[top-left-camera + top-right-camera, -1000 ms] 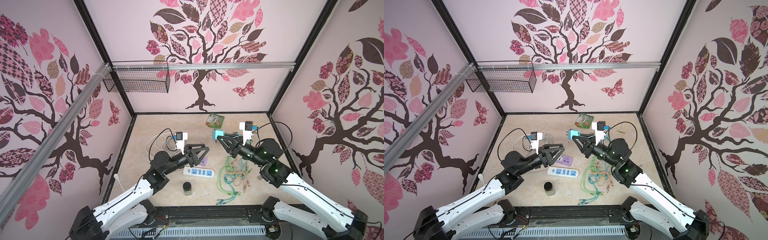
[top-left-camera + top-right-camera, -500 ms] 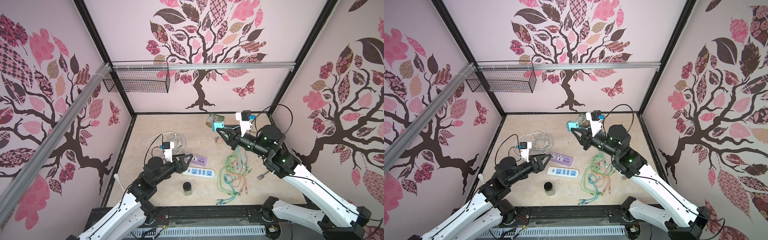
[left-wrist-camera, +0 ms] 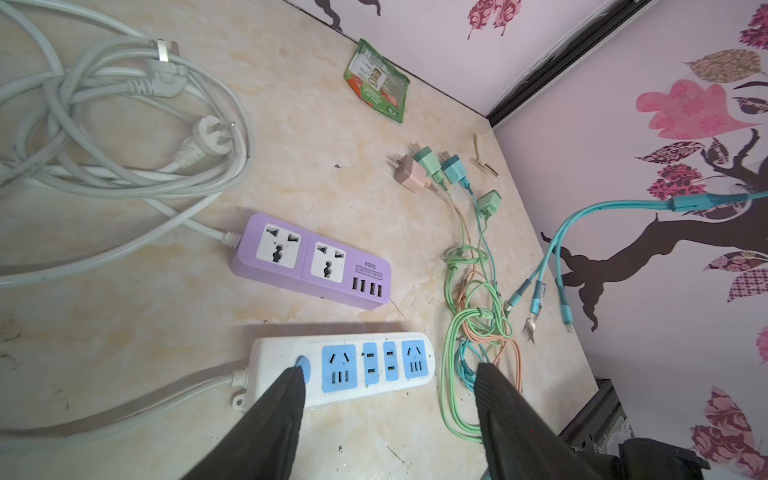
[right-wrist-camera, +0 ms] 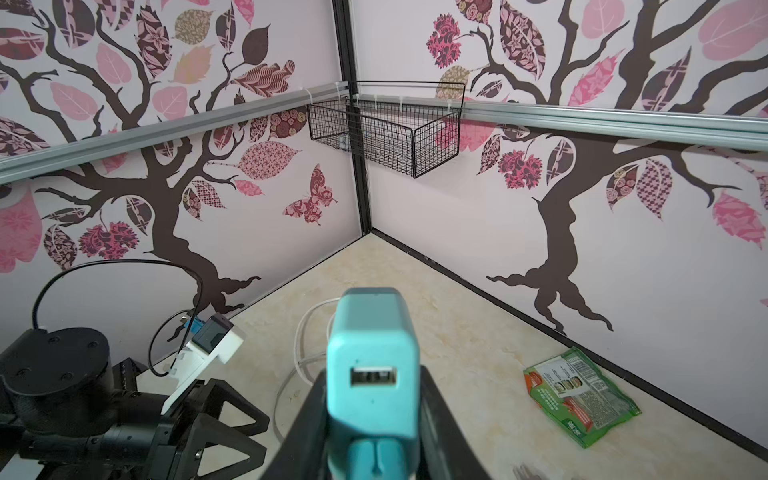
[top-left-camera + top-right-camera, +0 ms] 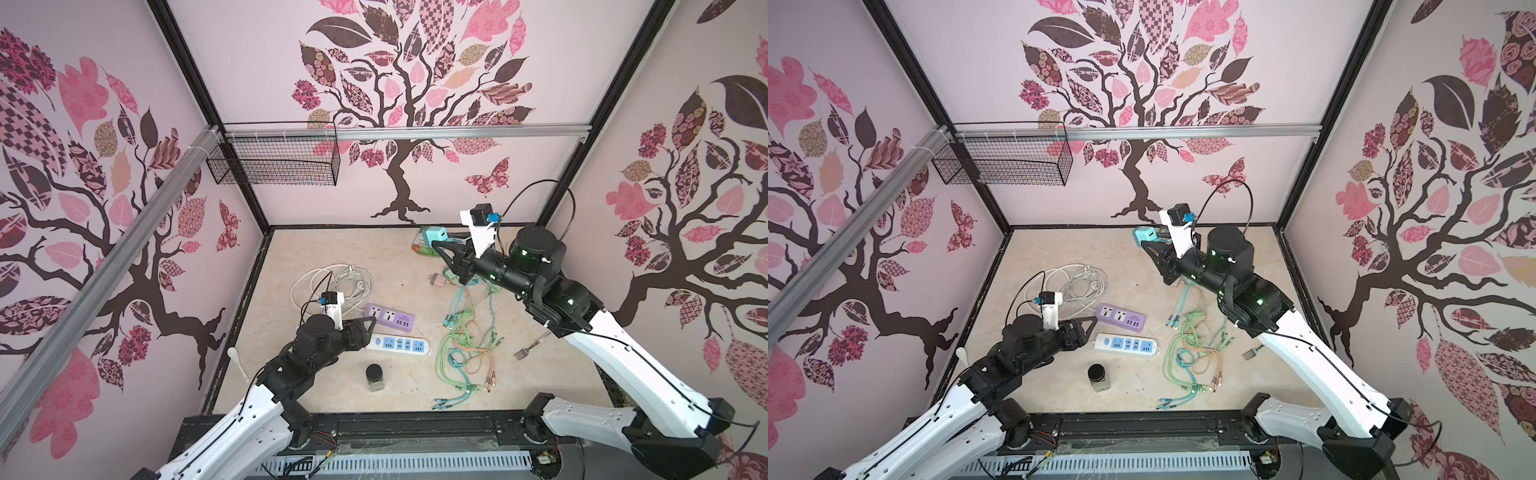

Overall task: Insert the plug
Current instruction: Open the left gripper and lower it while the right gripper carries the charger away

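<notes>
2 strips on worktop, white strip just beside the spread left pincer, purple strip next to it, teal plug pinched aloft in right pincer, well apart from both.

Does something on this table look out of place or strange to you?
Yes. A metal fork lies beside the tangled charging cables, and a green snack packet sits at the far edge. Both look odd among the electrical things.
</notes>
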Controlling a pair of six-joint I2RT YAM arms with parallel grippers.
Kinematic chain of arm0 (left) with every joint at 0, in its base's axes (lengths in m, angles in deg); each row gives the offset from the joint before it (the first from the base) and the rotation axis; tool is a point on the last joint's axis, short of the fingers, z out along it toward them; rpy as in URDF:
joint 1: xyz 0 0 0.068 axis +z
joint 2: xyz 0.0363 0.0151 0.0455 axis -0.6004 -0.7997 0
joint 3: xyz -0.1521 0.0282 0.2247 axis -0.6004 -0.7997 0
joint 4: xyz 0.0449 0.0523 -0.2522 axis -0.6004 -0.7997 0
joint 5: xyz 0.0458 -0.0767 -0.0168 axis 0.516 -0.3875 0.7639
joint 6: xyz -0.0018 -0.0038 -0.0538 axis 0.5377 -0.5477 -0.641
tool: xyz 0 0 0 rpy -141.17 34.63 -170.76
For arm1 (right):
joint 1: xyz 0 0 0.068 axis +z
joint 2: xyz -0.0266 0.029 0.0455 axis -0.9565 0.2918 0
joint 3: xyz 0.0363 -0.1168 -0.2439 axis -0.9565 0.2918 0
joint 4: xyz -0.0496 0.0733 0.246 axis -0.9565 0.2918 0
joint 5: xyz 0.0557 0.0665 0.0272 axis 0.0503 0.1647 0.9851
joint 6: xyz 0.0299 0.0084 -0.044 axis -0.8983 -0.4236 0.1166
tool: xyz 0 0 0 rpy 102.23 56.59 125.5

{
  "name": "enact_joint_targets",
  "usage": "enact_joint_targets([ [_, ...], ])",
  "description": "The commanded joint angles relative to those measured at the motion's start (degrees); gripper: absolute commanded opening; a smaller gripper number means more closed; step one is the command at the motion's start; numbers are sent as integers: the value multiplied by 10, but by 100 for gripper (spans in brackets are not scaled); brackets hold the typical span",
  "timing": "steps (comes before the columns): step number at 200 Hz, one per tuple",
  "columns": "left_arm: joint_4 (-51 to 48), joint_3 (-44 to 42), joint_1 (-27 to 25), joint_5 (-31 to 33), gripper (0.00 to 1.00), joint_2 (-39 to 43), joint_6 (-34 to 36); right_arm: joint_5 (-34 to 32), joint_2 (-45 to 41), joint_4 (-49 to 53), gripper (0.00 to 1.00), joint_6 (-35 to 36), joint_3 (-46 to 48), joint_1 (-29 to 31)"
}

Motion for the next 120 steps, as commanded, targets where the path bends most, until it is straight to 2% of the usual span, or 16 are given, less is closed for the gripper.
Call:
enact_joint_targets([
  [1,-21,19,3,21,68,8,-3,8,40,16,24,22,-40,-3],
  [48,-53,17,3,26,69,25,-7,44,128,20,24,25,-92,-17],
  [84,-63,12,3,28,69,40,-15,97,196,2,24,4,-124,-50],
  [120,-65,2,3,27,69,58,-28,116,285,18,24,11,-198,-58],
])
